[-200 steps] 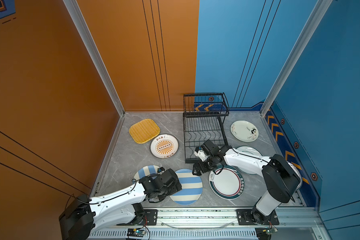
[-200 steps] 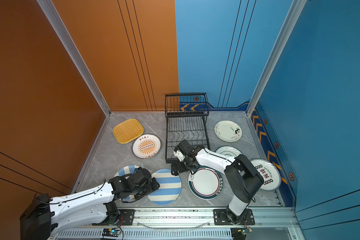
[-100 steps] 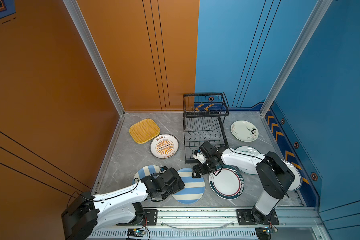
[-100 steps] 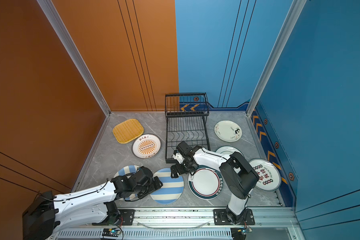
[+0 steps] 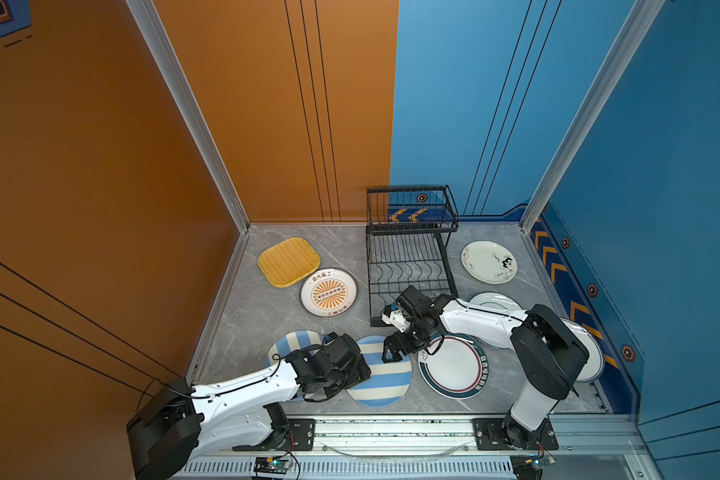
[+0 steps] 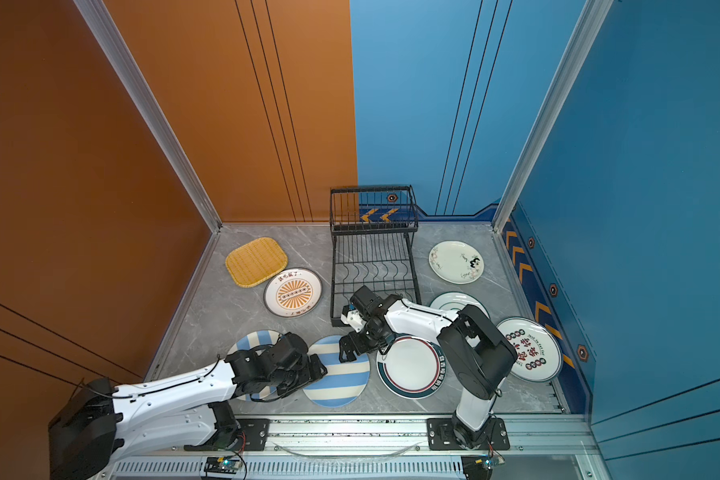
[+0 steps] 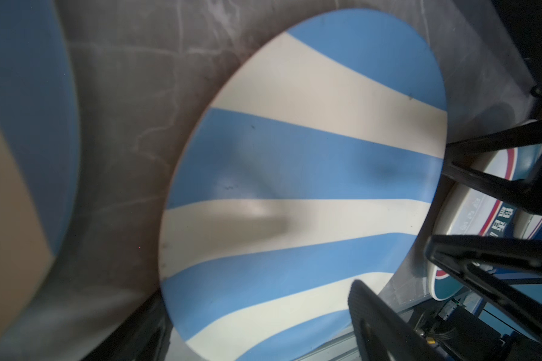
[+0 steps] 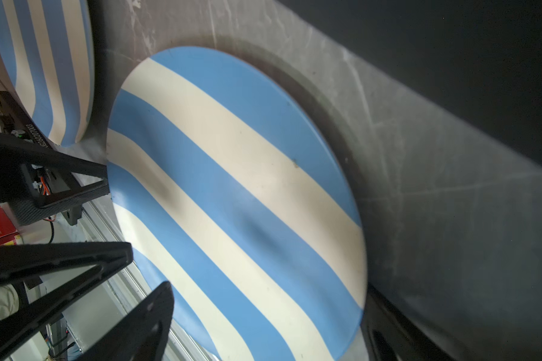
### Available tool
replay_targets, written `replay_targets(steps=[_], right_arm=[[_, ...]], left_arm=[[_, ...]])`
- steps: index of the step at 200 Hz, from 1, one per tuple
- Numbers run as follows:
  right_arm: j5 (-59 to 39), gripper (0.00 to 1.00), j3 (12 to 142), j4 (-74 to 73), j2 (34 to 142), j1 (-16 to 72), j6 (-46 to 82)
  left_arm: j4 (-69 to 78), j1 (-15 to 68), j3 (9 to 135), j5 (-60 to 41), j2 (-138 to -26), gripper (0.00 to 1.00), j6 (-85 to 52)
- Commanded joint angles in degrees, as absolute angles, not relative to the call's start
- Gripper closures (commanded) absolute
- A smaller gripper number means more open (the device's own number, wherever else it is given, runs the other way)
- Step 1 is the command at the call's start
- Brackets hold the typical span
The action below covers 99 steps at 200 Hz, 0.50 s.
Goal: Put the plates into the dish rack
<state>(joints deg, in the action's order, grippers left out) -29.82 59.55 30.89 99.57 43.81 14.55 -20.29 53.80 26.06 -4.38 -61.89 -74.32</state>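
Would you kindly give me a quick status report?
Left gripper, right gripper open, flanking striped plate. Plate flat on table. Dish rack empty; nothing blocking.

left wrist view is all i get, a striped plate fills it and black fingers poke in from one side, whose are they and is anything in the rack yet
observer: They belong to the right pincer, open over the far rim of the striped plate. Your left pincer, also open, is at its left rim.
operator: ok and the rack
observer: The dish rack holds nothing; both tiers are bare in both top views.
operator: where is it from this plate
observer: It stands beyond the plate's far rim, a little to the right.
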Motion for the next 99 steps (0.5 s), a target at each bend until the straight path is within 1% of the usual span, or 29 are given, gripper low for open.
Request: replay_targets(steps=[1,13,15,19,99], right_arm=[[-35.09,0.1,58.16,33.49,99.18,44.48,12.87],[-36.23,0.11,58.19,33.58,99.02,44.3,12.59],[-36.39,0.11,58.18,33.57,99.02,44.23,12.57],[-36.66,0.12,58.19,33.57,98.92,44.14,12.51],[-42.6,0.15,57.83,33.49,97.93,42.81,11.52]], left_arm=[[-23.54,53.76,24.48,-6.55,-63.81,0.12,-72.22],[-23.47,53.59,24.31,-6.91,-63.9,0.13,-71.26],[-23.47,53.56,24.27,-6.93,-63.9,0.16,-71.1],[-23.48,53.45,24.08,-7.03,-63.9,0.17,-71.0],[-23.38,53.48,22.18,-6.87,-63.37,0.21,-69.43]])
